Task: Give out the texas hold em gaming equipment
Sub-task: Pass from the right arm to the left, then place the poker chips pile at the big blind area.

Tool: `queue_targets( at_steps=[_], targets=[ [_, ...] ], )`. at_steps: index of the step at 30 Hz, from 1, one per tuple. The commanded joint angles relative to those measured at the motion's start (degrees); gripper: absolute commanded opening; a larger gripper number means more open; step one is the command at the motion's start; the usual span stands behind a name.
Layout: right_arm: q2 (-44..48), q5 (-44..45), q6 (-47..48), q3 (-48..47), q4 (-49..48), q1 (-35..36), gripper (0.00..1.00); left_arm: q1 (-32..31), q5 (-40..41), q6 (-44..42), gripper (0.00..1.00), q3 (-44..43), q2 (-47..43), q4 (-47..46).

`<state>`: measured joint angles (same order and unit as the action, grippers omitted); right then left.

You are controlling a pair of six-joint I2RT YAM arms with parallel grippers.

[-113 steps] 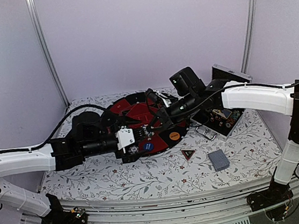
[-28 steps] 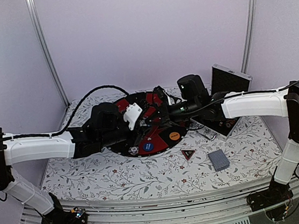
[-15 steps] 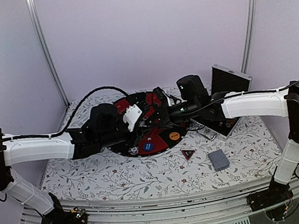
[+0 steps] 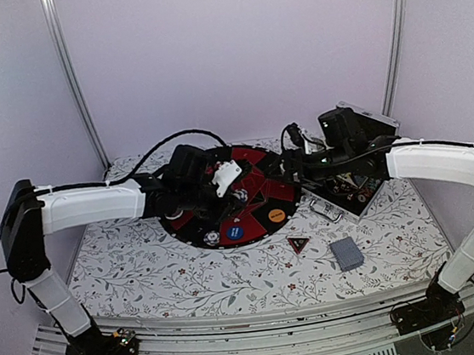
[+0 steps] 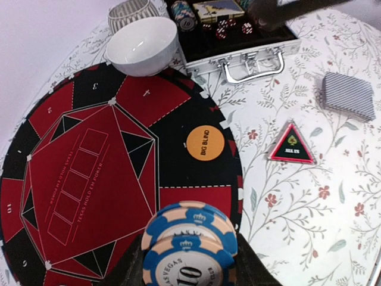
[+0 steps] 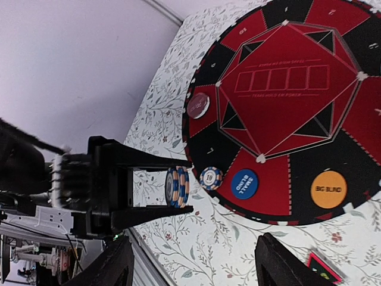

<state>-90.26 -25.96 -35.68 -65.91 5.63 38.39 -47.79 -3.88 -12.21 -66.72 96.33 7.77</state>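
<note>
Two poker chips [image 5: 189, 241] are clamped on edge in the left gripper [image 6: 184, 188] and held above the round mat [image 5: 77, 179], whose sectors lie directly beneath. The right gripper [image 6: 199, 262] is spread apart, empty, at the mat's right side.

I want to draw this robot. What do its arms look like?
The left arm and right arm are long white tubes with chunky black joints. A black cable loops off the left one. Each ends in two flat black fingers, and the left wrist has a small white block.
</note>
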Motion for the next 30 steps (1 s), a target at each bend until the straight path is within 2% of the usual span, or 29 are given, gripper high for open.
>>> queue_targets(
  at_steps=[1, 6, 10, 16, 21, 30],
  targets=[
    [6.82, 5.15, 3.5, 3.82, 4.56, -4.83, 0.72, 2.59, -3.42, -1.82, 0.01, -10.71, 8.77, 11.66],
    [11.11, 9.32, 6.1, 6.1, 8.92, -7.89, 0.72, 3.14, -2.12, -4.5, 0.0, -24.51, 23.21, 21.73],
    [12.06, 11.1, 7.49, 6.46, 11.25, -8.2, 0.72, 3.1, -4.6, -5.79, 0.02, -33.22, 31.56, 27.57],
    [12.12, 12.03, 8.4, 6.46, 12.07, -8.24, 0.72, 3.61, -6.16, -8.76, 0.07, -41.45, 38.13, 31.32],
    [12.04, 12.7, 8.91, 6.0, 12.71, -8.24, 0.72, 4.7, -7.75, -12.79, 0.21, -46.38, 41.47, 34.15],
    [12.43, 13.56, 9.65, 5.32, 14.12, -8.24, 0.72, 5.17, -8.34, -18.95, 0.36, -51.54, 46.26, 38.37]
  ],
)
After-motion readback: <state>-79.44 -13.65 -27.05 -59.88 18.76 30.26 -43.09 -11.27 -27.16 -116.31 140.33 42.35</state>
